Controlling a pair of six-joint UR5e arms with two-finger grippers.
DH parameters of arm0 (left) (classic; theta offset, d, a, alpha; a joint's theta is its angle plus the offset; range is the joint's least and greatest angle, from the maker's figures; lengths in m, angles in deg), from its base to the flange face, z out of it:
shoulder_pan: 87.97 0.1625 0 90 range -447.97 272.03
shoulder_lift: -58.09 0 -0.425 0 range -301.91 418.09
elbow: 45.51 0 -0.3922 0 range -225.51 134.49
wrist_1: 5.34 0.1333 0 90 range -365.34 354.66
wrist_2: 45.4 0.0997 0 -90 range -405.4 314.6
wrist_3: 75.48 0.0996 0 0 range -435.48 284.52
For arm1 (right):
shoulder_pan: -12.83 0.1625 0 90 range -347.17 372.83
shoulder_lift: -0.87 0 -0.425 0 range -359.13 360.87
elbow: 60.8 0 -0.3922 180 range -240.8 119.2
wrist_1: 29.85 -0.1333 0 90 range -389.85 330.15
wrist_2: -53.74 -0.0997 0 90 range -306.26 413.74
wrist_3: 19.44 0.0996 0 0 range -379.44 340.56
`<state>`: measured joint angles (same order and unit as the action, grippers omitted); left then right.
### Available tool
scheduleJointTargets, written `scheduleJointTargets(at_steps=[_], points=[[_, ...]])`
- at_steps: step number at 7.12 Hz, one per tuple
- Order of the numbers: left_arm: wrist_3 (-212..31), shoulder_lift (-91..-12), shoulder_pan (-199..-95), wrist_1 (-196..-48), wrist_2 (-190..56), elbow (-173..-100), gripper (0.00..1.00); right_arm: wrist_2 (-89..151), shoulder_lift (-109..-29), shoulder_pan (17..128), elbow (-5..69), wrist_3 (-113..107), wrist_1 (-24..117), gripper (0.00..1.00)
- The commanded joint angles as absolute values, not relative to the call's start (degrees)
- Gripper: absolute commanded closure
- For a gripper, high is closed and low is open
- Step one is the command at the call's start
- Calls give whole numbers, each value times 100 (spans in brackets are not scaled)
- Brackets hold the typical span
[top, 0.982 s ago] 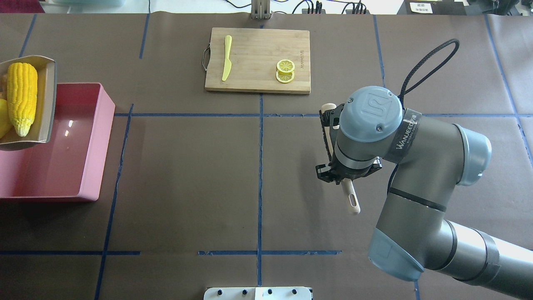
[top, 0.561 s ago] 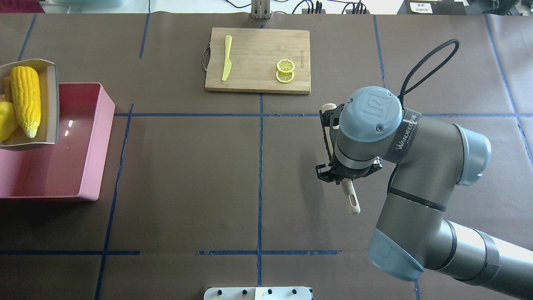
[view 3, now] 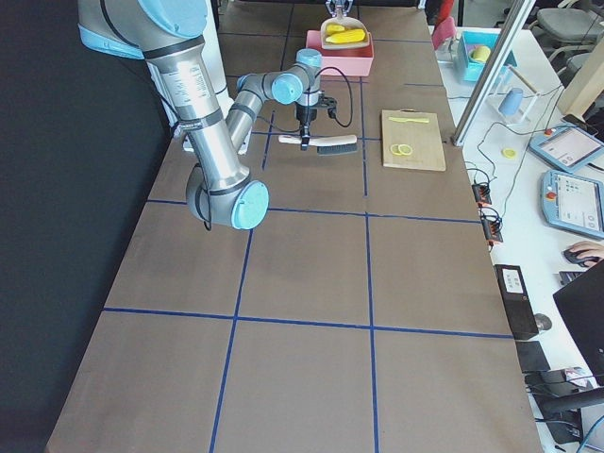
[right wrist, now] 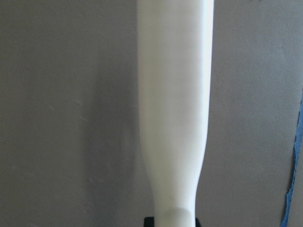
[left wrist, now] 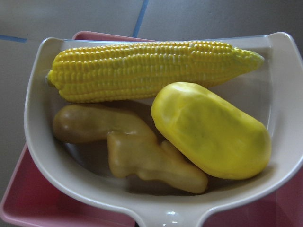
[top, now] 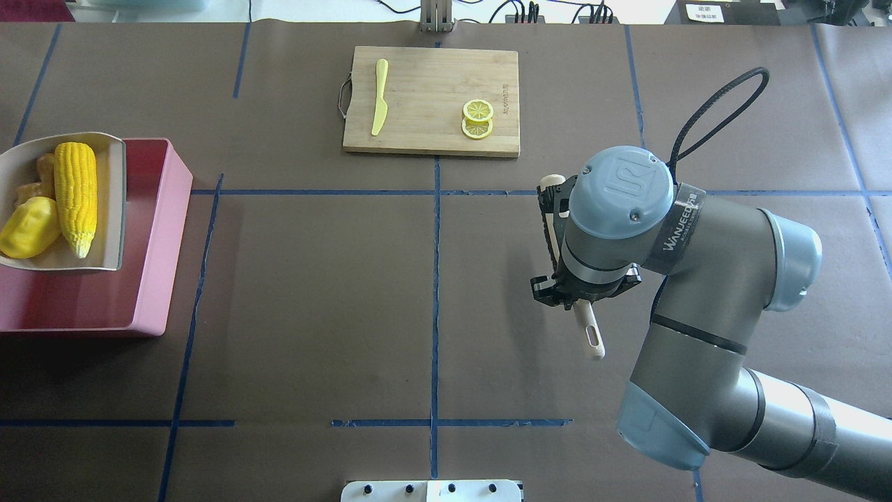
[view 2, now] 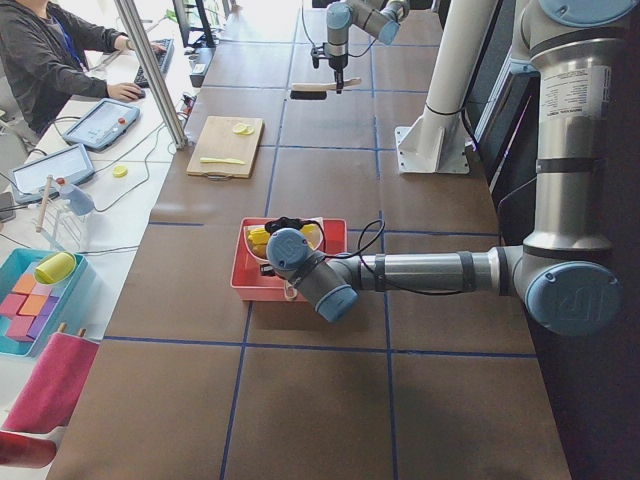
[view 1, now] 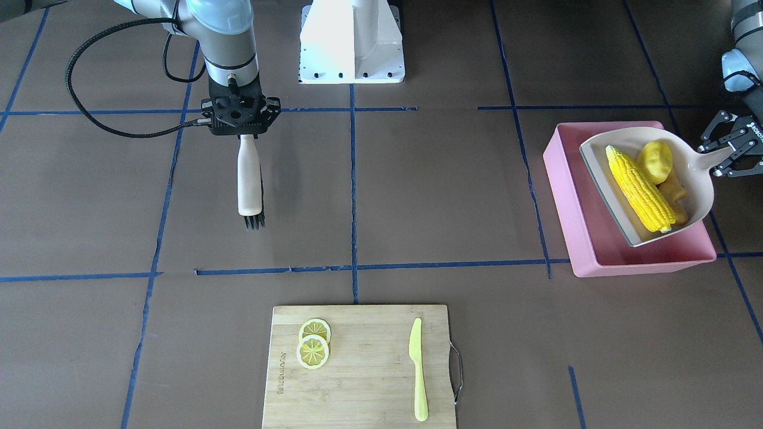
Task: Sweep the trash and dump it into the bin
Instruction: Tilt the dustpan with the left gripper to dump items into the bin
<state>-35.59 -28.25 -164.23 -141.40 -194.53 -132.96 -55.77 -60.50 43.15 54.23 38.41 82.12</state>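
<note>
The trash lies in a beige dustpan (view 1: 706, 196): a yellow corn cob (view 1: 639, 189), a yellow potato-like lump (view 1: 654, 161) and a tan ginger root (view 1: 676, 195). The dustpan hangs over the pink bin (view 1: 572, 238), roughly level. My left gripper (view 1: 713, 157) is shut on the dustpan's handle at the bin's outer side. The left wrist view shows the corn cob (left wrist: 151, 68), the lump (left wrist: 210, 130) and the ginger root (left wrist: 137, 158) close up. Mid-table, my right gripper (view 1: 241, 132) is shut on a brush's white handle (view 1: 249, 179), bristles (view 1: 254, 222) just above the mat.
A wooden cutting board (view 1: 369, 387) at the table's far edge carries two lemon slices (view 1: 314, 345) and a yellow-green knife (view 1: 418, 369). The robot's white base (view 1: 351, 42) stands at the near edge. A person (view 2: 40, 60) sits beyond the table.
The dustpan has moved in from the view's left edge, further over the bin, and turned, the trash shifting with it. The right arm has barely moved.
</note>
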Motion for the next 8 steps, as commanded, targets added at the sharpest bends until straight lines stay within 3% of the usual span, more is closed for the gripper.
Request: scheduleJointTargets(at_steps=[1, 3, 6, 8], points=[[-3137, -2830, -16435, -13902, -19420, -13288, 100, -5578, -6074, 4315, 5425, 3848, 8212, 100], [-2549, -2857, -16444, -13141, -19177, -13549, 100, -5578, -6074, 4324, 5434, 3848, 8212, 100], [-1408, -2866, -16514, -11140, -18264, -14760, 100, -5578, -6074, 4324, 5442, 3866, 8212, 100], [-853, -2892, -16479, -10617, -17482, -14896, 100, -5578, -6091, 4324, 5442, 3874, 8212, 100]])
